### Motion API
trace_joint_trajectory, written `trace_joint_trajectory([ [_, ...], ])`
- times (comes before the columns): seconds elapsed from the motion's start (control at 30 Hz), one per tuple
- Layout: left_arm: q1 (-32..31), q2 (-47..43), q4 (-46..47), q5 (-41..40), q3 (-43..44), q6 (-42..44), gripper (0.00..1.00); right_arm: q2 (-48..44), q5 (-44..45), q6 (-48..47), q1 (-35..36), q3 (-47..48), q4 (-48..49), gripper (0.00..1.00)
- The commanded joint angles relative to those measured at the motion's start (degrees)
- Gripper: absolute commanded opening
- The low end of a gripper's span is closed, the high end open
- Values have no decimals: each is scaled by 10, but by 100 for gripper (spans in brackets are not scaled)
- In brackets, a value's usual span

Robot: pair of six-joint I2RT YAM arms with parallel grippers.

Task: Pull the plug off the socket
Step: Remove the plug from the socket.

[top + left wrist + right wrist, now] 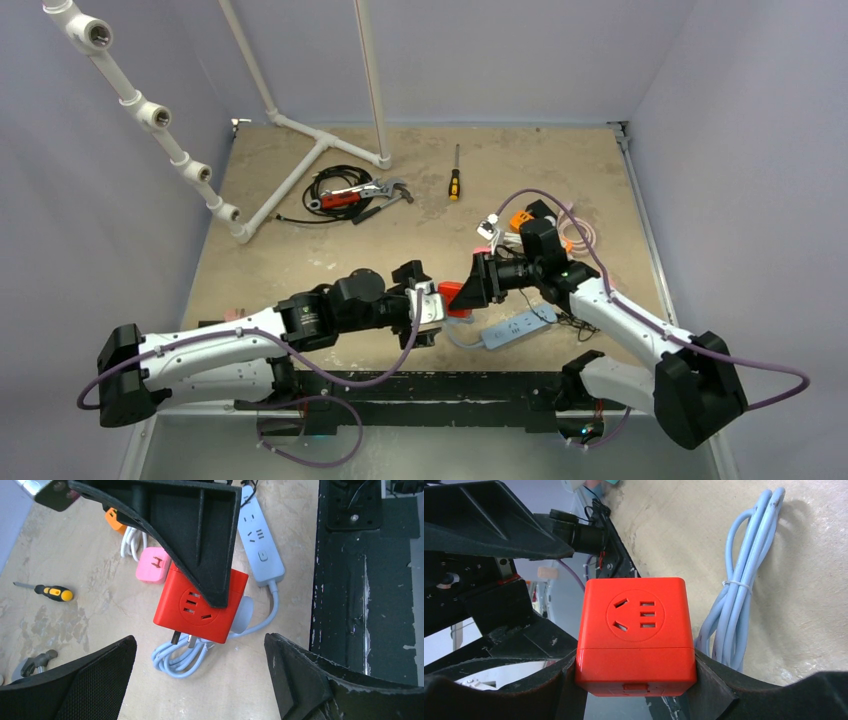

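Observation:
My right gripper is shut on a red cube socket and holds it above the table. In the right wrist view the cube sits squeezed between both jaws of my right gripper. In the left wrist view the cube shows two bare metal prongs on its underside, plugged into nothing. My left gripper is open and empty, its jaws spread wide just short of the cube. A grey power strip lies on the table with its coiled pale-blue cable under the cube.
A pink plug and an orange adapter lie beyond the cube. A screwdriver, a wrench on a black cable coil and a white pipe frame are at the back. A black rail runs along the front edge.

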Motion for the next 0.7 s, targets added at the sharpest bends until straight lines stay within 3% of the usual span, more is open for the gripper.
trace_joint_trajectory([
  [0.0,-12,26,9,-24,13,17,99,0,-4,-33,6,24,-27,1],
  [0.23,-16,59,1,-10,26,13,96,5,-5,-45,33,41,-50,1],
  [0.6,-16,96,-24,-8,54,4,74,26,8,-45,89,67,-58,2],
  [0.67,-18,98,-26,-2,55,4,65,30,9,-45,99,72,-61,2],
])
